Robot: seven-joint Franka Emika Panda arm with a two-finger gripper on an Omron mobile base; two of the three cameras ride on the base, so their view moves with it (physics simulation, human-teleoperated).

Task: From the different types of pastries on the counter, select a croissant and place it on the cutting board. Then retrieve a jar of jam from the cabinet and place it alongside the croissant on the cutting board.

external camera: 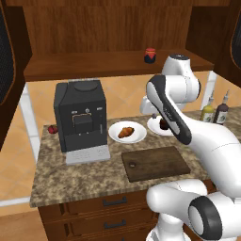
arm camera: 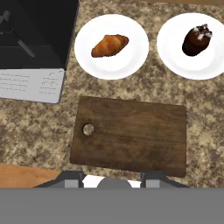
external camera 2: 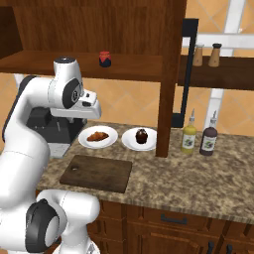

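The golden croissant (arm camera: 110, 45) lies on a white plate (arm camera: 87, 57) on the granite counter (external camera: 70, 179). To its right, a dark chocolate pastry (arm camera: 196, 40) sits on a second plate. In front of both plates the dark wooden cutting board (arm camera: 131, 135) lies bare, its hole at the left end. My gripper (arm camera: 112, 178) hangs high above the board's near edge, open with nothing between its fingers. The red-lidded jar of jam (external camera: 150, 55) stands on the cabinet shelf (external camera: 94, 63) above the counter.
A black coffee machine (external camera: 80, 120) stands left of the plates, a small red object (external camera: 52, 128) at its left side. Two bottles (external camera 2: 188, 134) (external camera 2: 209, 136) stand at the right beyond a wooden post (external camera 2: 166, 79). Two shakers (external camera 2: 198, 54) sit on a higher right shelf.
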